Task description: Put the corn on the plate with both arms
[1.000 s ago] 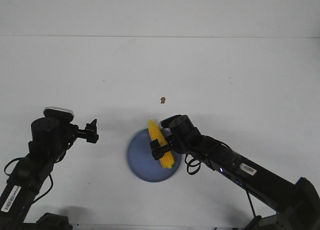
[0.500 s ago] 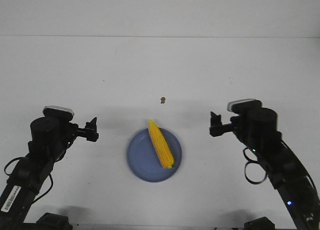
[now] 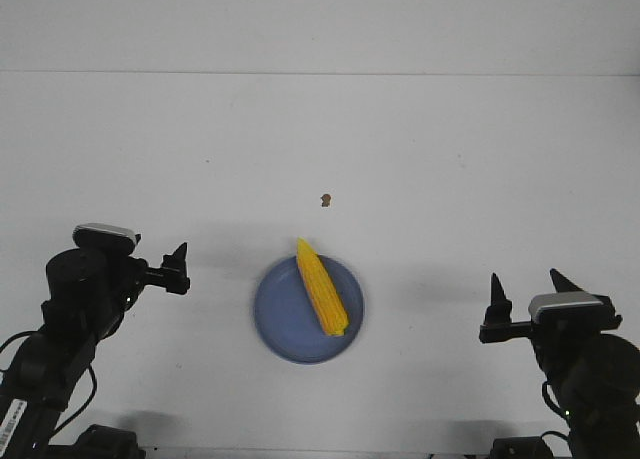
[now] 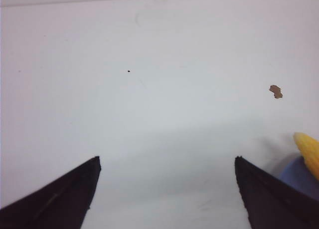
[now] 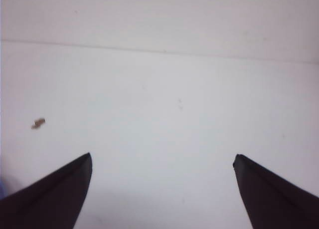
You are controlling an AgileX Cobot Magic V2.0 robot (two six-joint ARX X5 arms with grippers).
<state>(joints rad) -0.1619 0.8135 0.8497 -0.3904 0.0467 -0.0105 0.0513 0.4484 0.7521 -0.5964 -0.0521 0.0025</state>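
My rig's corn lies on the plate; left pincer and right pincer gape empty, well apart.

Black jointed arms, grey-white wrist cameras, black cables, pointed jaws.

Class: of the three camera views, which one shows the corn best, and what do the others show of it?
The front view: the whole corn lies diagonally on the plate, tip to base unobstructed. The left wrist view catches only its yellow tip at the frame's edge. The right wrist view shows no corn at all.
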